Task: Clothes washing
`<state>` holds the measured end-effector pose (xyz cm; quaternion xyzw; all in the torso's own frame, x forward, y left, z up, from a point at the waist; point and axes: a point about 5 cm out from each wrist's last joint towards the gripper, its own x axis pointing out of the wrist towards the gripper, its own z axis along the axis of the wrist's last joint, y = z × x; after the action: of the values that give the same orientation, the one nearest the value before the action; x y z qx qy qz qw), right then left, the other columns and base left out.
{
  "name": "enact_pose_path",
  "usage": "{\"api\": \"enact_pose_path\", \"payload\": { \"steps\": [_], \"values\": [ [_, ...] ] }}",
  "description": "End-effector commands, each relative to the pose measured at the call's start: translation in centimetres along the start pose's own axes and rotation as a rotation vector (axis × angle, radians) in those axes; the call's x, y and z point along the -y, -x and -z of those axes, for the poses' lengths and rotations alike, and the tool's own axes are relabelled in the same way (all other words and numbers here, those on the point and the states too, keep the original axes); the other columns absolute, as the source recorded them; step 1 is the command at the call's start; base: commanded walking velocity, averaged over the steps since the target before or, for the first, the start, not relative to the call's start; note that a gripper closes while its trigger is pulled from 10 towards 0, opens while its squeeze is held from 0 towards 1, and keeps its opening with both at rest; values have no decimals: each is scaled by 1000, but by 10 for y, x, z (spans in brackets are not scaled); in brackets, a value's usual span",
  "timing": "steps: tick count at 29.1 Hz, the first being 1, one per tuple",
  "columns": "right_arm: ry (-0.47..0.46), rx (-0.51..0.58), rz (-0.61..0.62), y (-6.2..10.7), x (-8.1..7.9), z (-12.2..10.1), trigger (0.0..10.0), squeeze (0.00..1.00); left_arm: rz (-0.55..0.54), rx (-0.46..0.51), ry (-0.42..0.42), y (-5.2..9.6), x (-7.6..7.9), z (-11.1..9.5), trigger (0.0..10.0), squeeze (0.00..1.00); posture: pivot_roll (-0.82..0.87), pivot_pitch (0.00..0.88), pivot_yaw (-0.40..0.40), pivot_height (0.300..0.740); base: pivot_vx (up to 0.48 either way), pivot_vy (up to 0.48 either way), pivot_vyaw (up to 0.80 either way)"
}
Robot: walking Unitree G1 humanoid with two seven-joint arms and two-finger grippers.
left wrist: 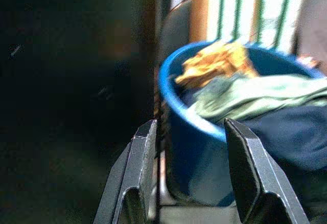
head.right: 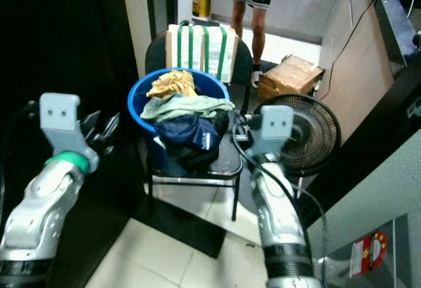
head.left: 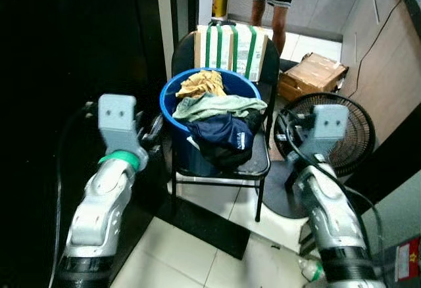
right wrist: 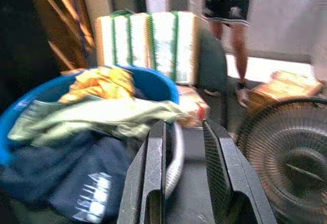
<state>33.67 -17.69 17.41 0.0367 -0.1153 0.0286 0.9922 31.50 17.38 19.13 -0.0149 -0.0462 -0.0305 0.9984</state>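
Observation:
A blue basin (head.left: 179, 130) stands on a black chair (head.left: 261, 164). Heaped in it are a yellow cloth (head.left: 200, 83), a pale green garment (head.left: 218, 106) and a navy garment (head.left: 227, 138) that spills over the front rim. My left gripper (head.left: 154, 130) is open beside the basin's left wall; in the left wrist view, the left gripper (left wrist: 189, 132) frames the basin rim (left wrist: 176, 109) between its fingers. My right gripper (head.left: 287, 127) is open at the chair's right edge, apart from the clothes. In the right wrist view, the right gripper (right wrist: 184, 132) points at the seat.
A striped box (head.left: 230, 48) leans against the chair back. A floor fan (head.left: 352, 130) stands close to my right arm, with a cardboard box (head.left: 314, 74) behind it. A person's legs (head.left: 275, 8) are at the far doorway. Dark space lies to the left.

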Motion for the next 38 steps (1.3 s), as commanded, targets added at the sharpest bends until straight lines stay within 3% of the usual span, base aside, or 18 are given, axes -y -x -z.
{"api": "enact_pose_path", "payload": {
  "steps": [1, 4, 15, 22, 38],
  "values": [
    [17, -17, 6, 4, 3, 5, 10000, 0, -25, -15, -5, 3, -5, 7, 10000, 0, 106, 44, 20, 740, 304, 0, 0],
    [23, -43, -8, 10, 7, 10, 10000, 0, -58, -31, 5, 7, -11, 13, 10000, 0, 98, 49, 12, 740, 326, 0, 0],
    [17, -75, -48, 15, -1, 18, 10000, 0, -59, -43, 21, 6, -3, 18, 10000, 0, 88, 54, 4, 740, 374, 0, 0],
    [5, -92, -62, 17, -14, 27, 10000, 0, -49, -44, 19, 6, 1, 22, 10000, 0, 89, 42, -6, 740, 376, 0, 0],
    [-2, -97, -73, 20, -17, 29, 10000, 0, -36, -44, 15, 7, 4, 23, 10000, 0, 91, 37, 0, 740, 376, 0, 0]
  ]
}}
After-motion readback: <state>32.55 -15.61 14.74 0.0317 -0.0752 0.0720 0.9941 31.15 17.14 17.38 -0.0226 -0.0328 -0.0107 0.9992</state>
